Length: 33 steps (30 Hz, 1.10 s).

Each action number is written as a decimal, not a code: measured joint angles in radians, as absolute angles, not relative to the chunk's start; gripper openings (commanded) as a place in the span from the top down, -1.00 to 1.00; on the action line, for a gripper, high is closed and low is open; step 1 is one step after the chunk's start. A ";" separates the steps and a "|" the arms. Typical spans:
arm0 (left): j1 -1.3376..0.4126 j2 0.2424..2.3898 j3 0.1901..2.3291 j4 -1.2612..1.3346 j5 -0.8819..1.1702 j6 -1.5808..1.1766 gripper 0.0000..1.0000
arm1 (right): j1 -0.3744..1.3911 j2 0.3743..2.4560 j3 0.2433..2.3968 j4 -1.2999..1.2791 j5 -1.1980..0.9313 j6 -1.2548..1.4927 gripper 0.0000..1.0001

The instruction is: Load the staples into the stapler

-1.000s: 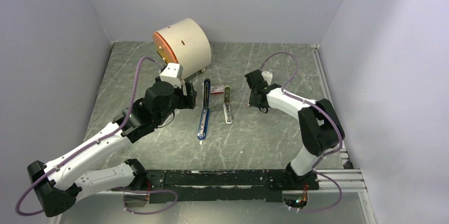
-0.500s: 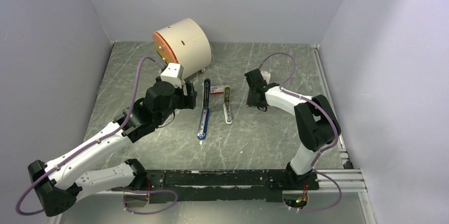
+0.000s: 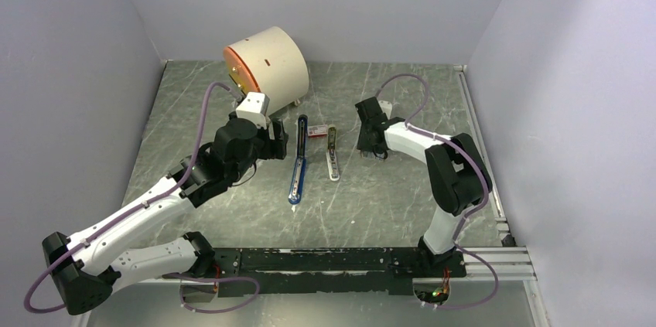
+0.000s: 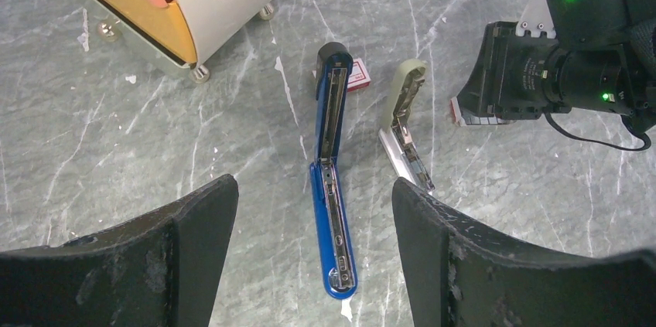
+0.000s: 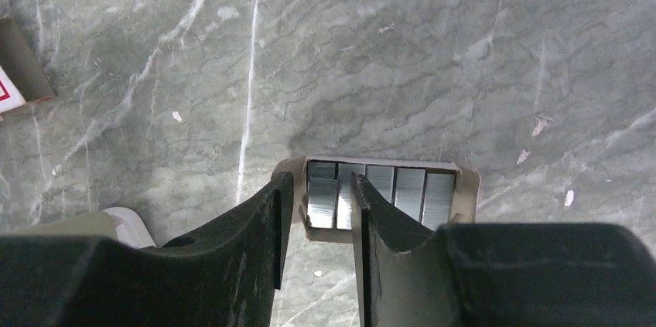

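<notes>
The blue stapler (image 3: 298,165) lies opened out flat on the marble table, its silver channel facing up (image 4: 333,188). My left gripper (image 4: 313,184) hovers over its near half, open, with nothing held; in the top view the left gripper (image 3: 277,141) sits just left of the stapler. Several silvery strips of staples (image 5: 410,192) lie side by side in a small cardboard tray (image 5: 466,188). My right gripper (image 5: 321,180) is low over the tray's left end, its jaws a narrow gap apart around the leftmost strips. In the top view the right gripper (image 3: 371,149) hides the tray.
A grey-green stapler (image 3: 332,158) lies opened right of the blue one, between the two grippers. A small red-and-white box (image 3: 316,131) sits by the blue stapler's far end. A cream drum with an orange face (image 3: 267,64) stands at the back left. Walls enclose three sides.
The right gripper's jaws have parted from shut to a narrow gap, and its wrist shifted slightly left. The left arm and both staplers have stayed put.
</notes>
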<state>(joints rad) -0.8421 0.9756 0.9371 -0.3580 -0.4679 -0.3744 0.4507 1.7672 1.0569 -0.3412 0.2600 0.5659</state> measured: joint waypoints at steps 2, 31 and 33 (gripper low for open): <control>-0.842 0.976 0.937 -0.358 -0.468 -0.374 -0.56 | 0.451 1.776 1.062 -0.342 0.260 0.563 0.33; -0.842 0.987 0.937 -0.360 -0.468 -0.374 -0.55 | 0.451 1.768 1.096 -0.388 0.277 0.548 0.63; -0.842 0.987 0.937 -0.360 -0.468 -0.374 -0.55 | 0.451 1.747 1.096 -0.394 0.278 0.548 0.63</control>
